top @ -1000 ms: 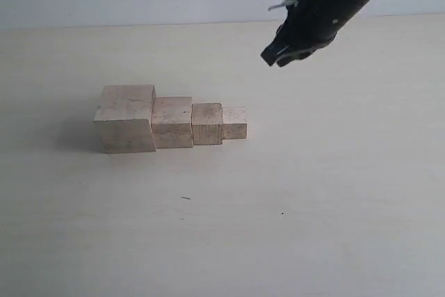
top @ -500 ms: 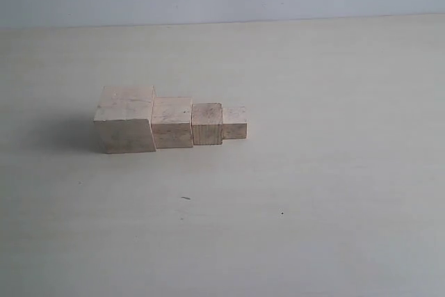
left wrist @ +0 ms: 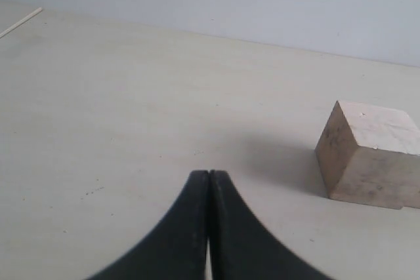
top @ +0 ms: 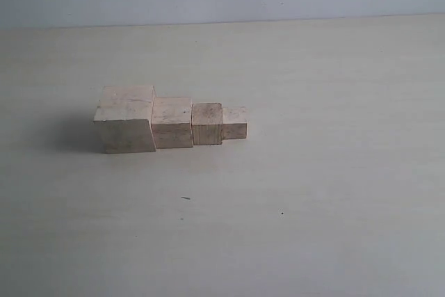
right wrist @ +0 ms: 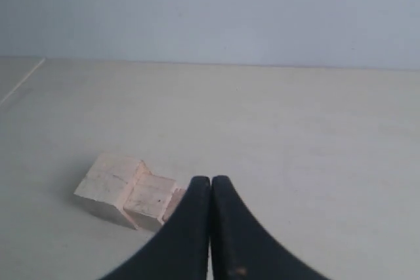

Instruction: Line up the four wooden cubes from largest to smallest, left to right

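I see the four pale, bare-wood cubes (top: 172, 122) standing in one row on the light cream tabletop (top: 313, 186), left of centre. The largest cube (top: 126, 119) sits at the left end, followed by the second cube (top: 172, 122), the third cube (top: 207, 124) and the smallest cube (top: 235, 122) at the right end, each touching its neighbour. My left gripper (left wrist: 209, 175) has its black jaws pressed together on nothing, clear of the largest cube. My right gripper (right wrist: 210, 179) is likewise closed and empty, well apart from the row.
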